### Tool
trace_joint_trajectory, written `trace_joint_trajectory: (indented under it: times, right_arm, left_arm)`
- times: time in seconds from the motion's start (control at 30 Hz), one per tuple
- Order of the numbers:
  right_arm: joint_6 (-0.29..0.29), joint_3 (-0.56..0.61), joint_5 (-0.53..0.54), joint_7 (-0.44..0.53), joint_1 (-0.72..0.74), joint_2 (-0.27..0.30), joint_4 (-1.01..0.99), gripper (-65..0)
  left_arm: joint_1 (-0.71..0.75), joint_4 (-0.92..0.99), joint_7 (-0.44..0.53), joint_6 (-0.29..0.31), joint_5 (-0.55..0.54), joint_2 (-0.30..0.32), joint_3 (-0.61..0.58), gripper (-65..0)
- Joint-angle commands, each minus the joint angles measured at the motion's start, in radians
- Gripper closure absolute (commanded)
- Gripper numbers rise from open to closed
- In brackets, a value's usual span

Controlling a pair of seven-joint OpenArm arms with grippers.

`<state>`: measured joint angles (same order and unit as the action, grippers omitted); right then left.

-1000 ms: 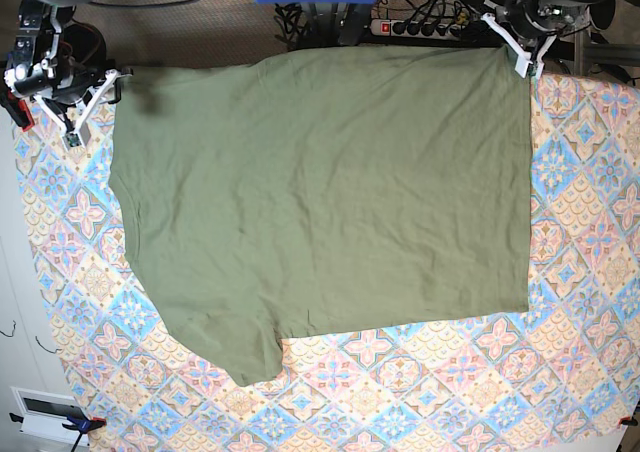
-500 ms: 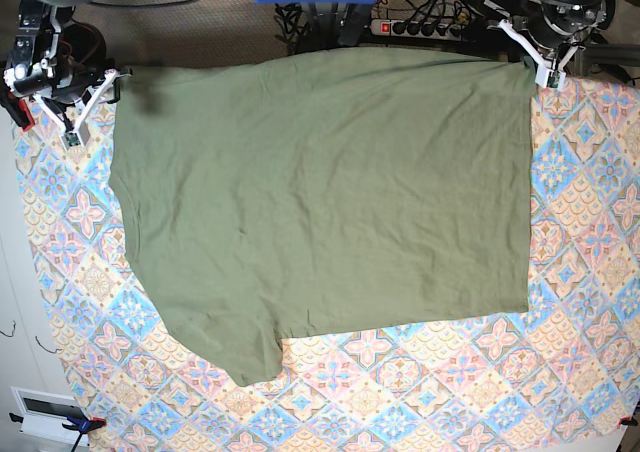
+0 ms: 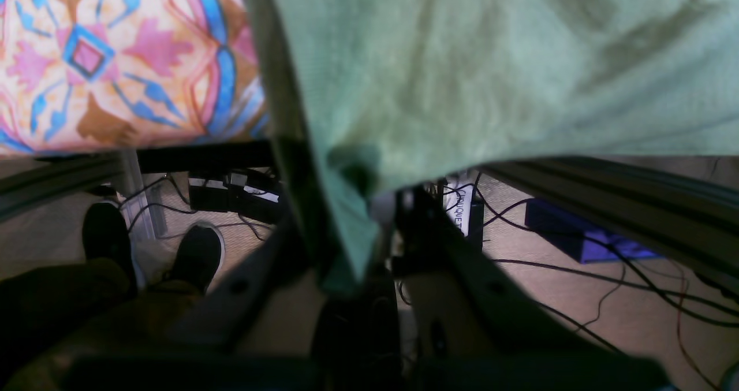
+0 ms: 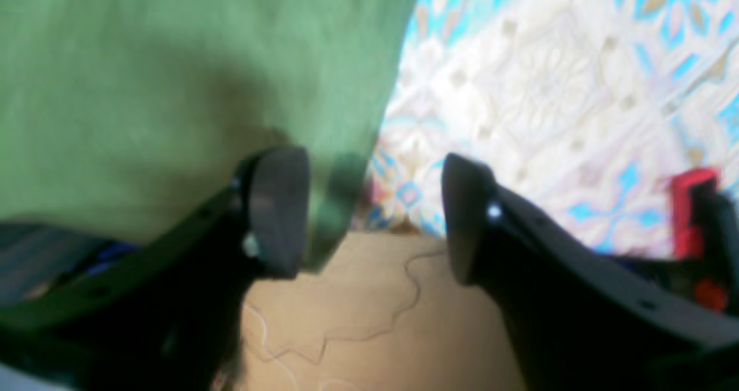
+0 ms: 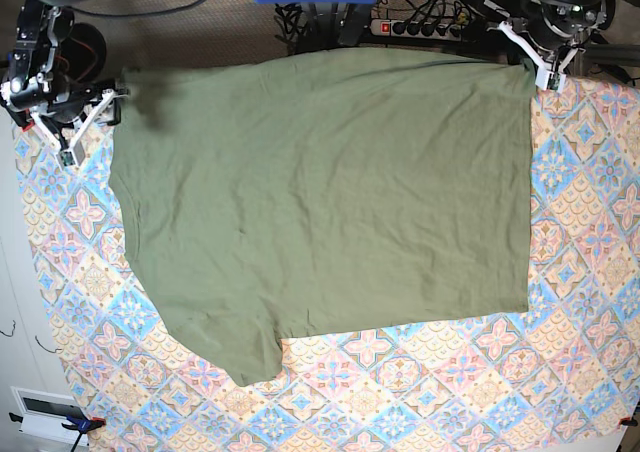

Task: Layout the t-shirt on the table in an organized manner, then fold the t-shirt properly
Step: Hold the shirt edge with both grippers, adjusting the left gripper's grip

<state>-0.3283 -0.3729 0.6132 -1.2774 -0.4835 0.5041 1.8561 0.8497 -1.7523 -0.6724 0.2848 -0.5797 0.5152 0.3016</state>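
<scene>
Base view shows you the t-shirt [image 5: 320, 202] spread nearly flat on the table [image 5: 590, 272], with one sleeve reaching toward the near edge and the far edge of the shirt running along the table's back rim. It is thin, soft cotton: light, limp, with no stiffness of its own, so it will drape and drag wherever you pull it and crease if you bunch it. Take it at corners and hems, where the cloth is doubled and a pinch will not slip.

Your left gripper [image 5: 549, 67] sits at the shirt's far corner. In its wrist view the jaws are pressed together on a pointed tuck of green cloth [image 3: 346, 246] that hangs down between them, just past the table's rim.

Your right gripper [image 5: 80, 122] stands at the opposite far corner with its jaws apart. In its wrist view the shirt's edge [image 4: 340, 194] lies just inside one finger pad [image 4: 277, 206], possibly brushing it, though the blur makes that hard to judge; the other pad [image 4: 465, 218] is clear of the cloth. Nothing is gripped on that side.
</scene>
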Motion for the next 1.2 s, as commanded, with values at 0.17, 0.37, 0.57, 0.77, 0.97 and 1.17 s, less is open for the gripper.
trace_joint_trajectory:
  times: [0.17,0.37,0.57,0.77,0.97,1.17]
  right_arm:
    - [0.002,-0.002,0.001,-0.002,-0.004,0.018,-0.045,-35.6]
    - [0.002,0.002,0.001,0.000,-0.004,0.018,-0.080,-40.2]
    - [0.002,0.005,0.001,0.000,-0.004,0.018,-0.080,-50.0]
    - [0.002,0.056,0.001,0.000,-0.004,0.017,-0.082,-47.8]
    - [0.002,0.088,0.001,0.003,0.022,0.017,-0.085,-47.1]
    - [0.002,0.088,0.001,0.009,0.030,0.017,-0.135,-44.4]
  left_arm:
    - [0.006,-0.013,0.012,0.000,-0.006,0.012,0.009,0.0]
    - [0.004,-0.013,0.012,0.000,-0.006,0.012,0.009,0.0]
    - [0.004,-0.013,0.012,0.000,-0.006,0.012,0.009,0.0]
    - [0.003,-0.013,0.012,0.000,-0.006,0.012,0.011,0.0]
    - [0.003,-0.013,0.012,0.000,-0.006,0.012,0.011,0.0]
    - [0.003,-0.013,0.013,0.000,-0.006,0.012,0.011,0.0]
